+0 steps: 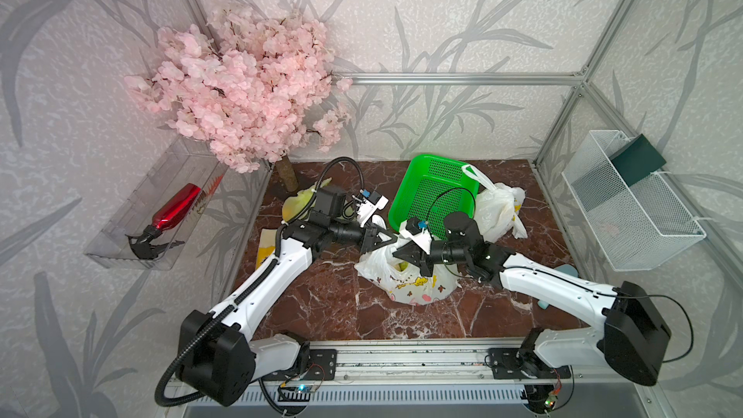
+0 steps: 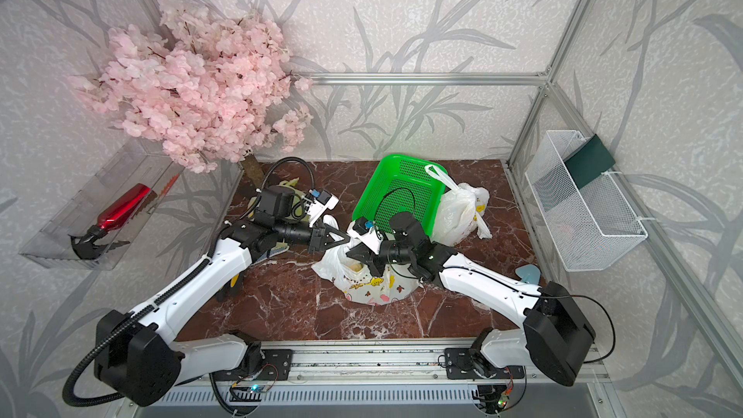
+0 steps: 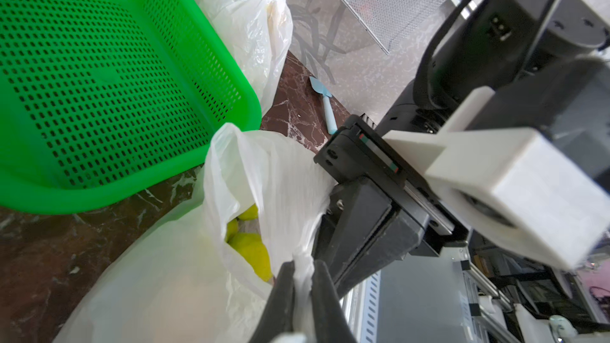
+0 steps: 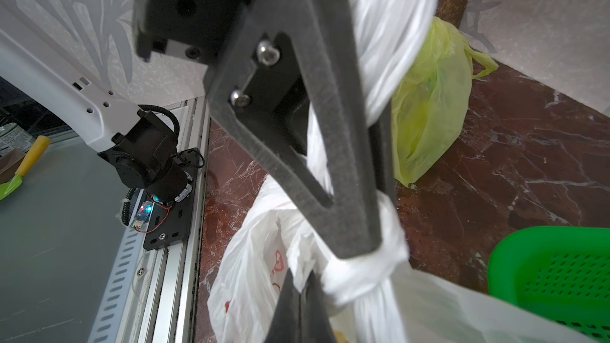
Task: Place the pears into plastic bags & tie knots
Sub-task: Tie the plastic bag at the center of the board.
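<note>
A white plastic bag point(image 1: 406, 283) with cartoon prints sits mid-table, mouth open, and yellow-green pears point(image 3: 251, 252) show inside. My left gripper point(image 3: 302, 275) is shut on a twisted white handle of this bag, just above its mouth point(image 1: 390, 238). My right gripper point(image 4: 302, 292) is shut on another flap of the same bag, right beside the left one point(image 1: 397, 253). In the right wrist view a handle strand point(image 4: 363, 268) is looped round the left gripper's finger point(image 4: 313, 127). A second white bag point(image 1: 498, 211) stands full at the back right. A yellow-green bag point(image 4: 429, 100) lies at the back left.
A green perforated basket point(image 1: 434, 191) leans tilted behind the grippers, between the two white bags. A pink blossom tree point(image 1: 241, 86) fills the back left corner. A blue scoop point(image 3: 325, 103) lies near the right edge, below the white wire basket point(image 1: 627, 199).
</note>
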`<state>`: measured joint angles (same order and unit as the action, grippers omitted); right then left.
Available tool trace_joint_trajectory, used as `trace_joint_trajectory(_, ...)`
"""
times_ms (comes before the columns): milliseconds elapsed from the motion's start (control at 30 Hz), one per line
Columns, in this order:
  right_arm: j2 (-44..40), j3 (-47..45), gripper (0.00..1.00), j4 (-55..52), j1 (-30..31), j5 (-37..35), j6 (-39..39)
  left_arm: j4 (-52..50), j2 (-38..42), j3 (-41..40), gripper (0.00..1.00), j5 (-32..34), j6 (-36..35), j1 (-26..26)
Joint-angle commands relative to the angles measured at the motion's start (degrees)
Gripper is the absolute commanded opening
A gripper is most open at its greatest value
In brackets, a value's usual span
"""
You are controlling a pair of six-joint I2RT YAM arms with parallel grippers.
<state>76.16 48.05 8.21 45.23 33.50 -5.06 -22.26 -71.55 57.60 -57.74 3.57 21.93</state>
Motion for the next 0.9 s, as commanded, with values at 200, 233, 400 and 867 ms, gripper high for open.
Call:
trace_joint_trajectory(200,-5.1,4.8,0.35,-12.0,-0.7,4.2,0.0,5.8,3.7,-1.6,0.00,5.6,-0.8,0.4)
trace_joint_trajectory(233,-6.4,5.6,0.40,-13.2,-1.5,4.9,1.3,6.7,4.5,-2.1,0.00,5.9,-0.9,0.5)
trace_joint_trajectory(400,-9.5,10.8,0.53,-22.7,-6.3,0.4,2.9,10.8,7.8,-4.9,0.00,5.9,-1.6,0.5)
trace_joint_trajectory(867,5.8,26.8,0.76,-37.7,-1.2,-12.1,-6.0,9.4,7.2,-2.7,0.00,4.1,-2.0,1.9)
